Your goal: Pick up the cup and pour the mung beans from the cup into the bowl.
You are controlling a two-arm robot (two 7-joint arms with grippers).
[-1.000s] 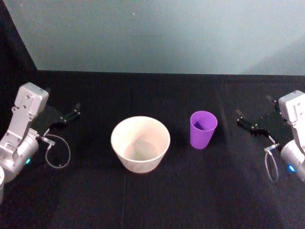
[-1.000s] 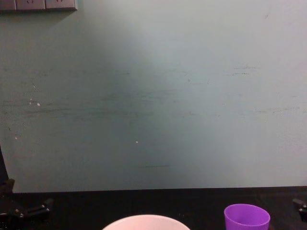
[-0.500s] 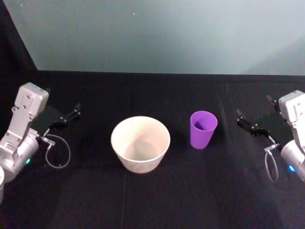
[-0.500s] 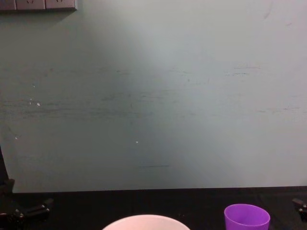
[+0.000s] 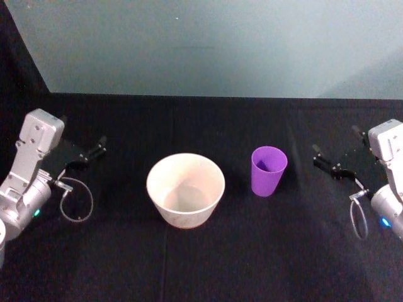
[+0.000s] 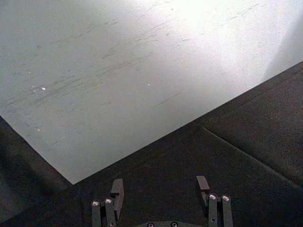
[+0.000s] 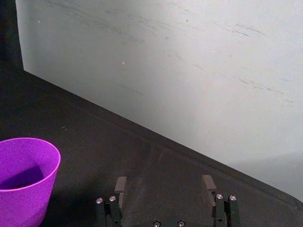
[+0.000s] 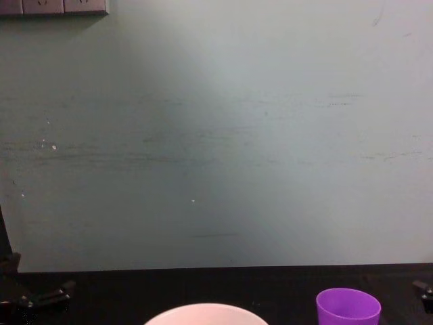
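Right wrist view puts us behind the right tool (image 7: pixel 164 185), jaws spread wide and gripping nothing, above the black surface (image 5: pixel 252 258), with the cup (image 7: pixel 26 177) off to one side of its line. On the head camera the purple cup stands upright just to the robot's right of the bowl (image 5: pixel 186 189), not touching it, and the right tool sits near the cup's outer side. The left tool (image 5: pixel 94 148) is parked far out on the left, jaws apart as well. As for the mung beans, the cup's inside is in shadow and I can't make them out. The step looks like the reach for the cup, and the right arm is the natural pick. Square up on the cup, come in at mid-wall with both fingers clear, close gently so the tapered plastic doesn't slip or tip, and keep it upright.
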